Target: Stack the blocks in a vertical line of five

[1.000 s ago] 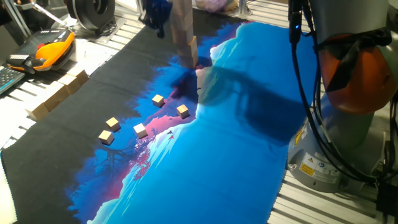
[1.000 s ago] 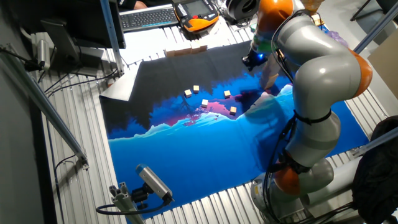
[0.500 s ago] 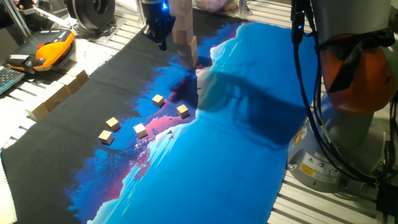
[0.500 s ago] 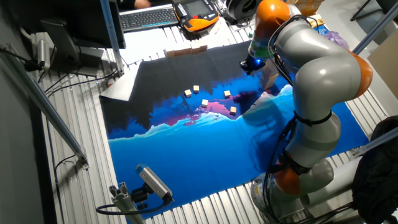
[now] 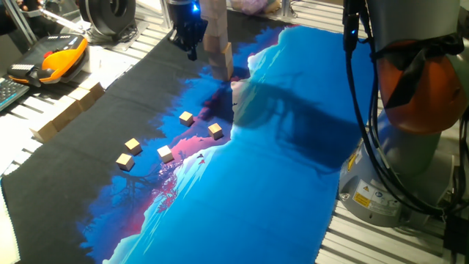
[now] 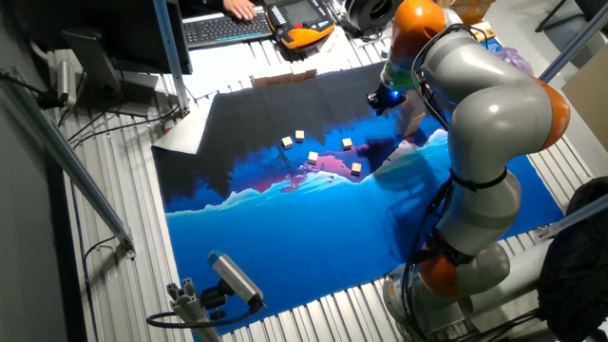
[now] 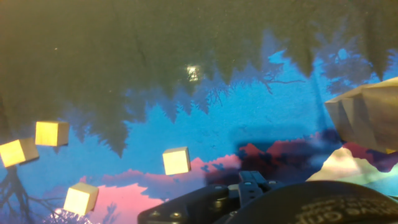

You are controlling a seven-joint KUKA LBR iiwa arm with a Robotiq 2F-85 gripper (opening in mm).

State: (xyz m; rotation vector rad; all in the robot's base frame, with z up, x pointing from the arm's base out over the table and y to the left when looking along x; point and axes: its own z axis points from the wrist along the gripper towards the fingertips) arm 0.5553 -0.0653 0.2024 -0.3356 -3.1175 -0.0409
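Note:
The blocks stand as one leaning tan column at the far end of the blue-and-black mat; its top is cut off by the frame edge. In the hand view the column is a blurred tan shape at the right edge. My gripper hangs just left of the column, apart from it and holding nothing. It also shows in the other fixed view, where my arm hides most of the column. The hand view shows the dark hand body and the closed fingertips.
Several tiny tan cubes lie scattered on the mat left of the column. Long wooden bars lie at the mat's left edge. An orange pendant and my arm's base flank the table.
In the first half second my gripper moved a little down. Since then only a person's hand has moved, onto the keyboard; the column stands as before.

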